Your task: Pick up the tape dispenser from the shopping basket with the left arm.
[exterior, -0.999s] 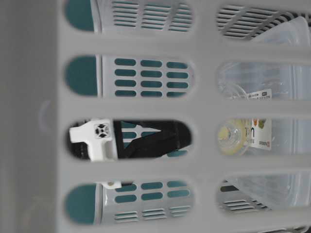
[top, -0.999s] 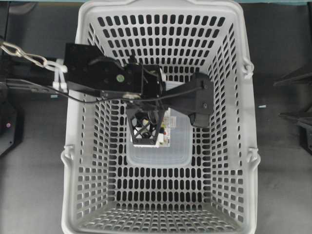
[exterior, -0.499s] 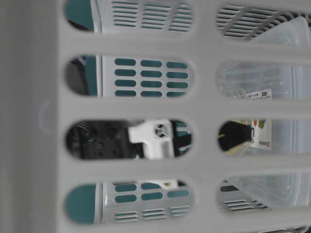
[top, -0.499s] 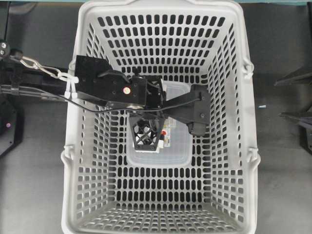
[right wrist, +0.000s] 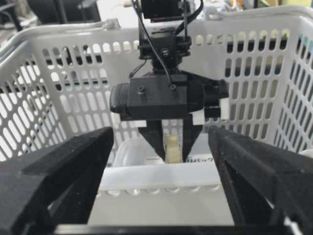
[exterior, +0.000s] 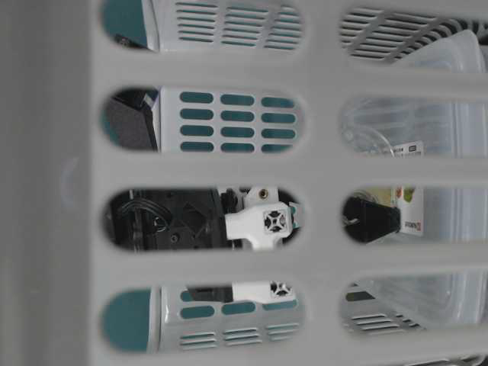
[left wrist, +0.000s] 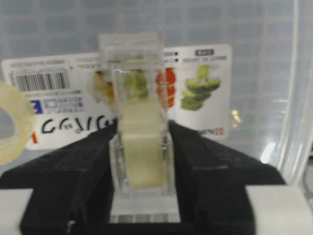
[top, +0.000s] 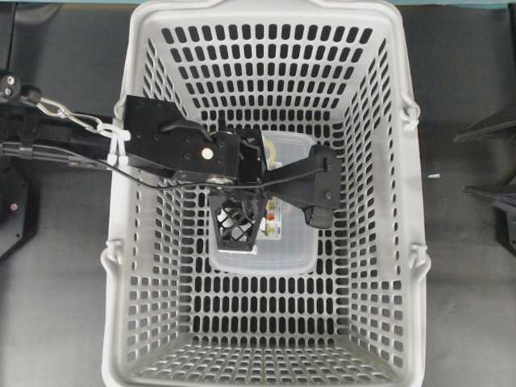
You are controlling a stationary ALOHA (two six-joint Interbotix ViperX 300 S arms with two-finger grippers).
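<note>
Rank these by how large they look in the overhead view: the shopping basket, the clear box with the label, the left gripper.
1. shopping basket, by far the largest.
2. clear box.
3. left gripper; it sits nearer the camera, so its true size is unsure.

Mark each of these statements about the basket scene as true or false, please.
1. The left pincer has its fingers on both sides of the tape dispenser. True.
2. The tape dispenser sits on the bare basket floor. False: it sits on a clear box with a colourful label.
3. The right pincer is shut on the box. False: it is open and holds nothing.
4. A loose tape ring lies beside the dispenser. True.
5. The basket is dark blue. False: it is light grey.
</note>
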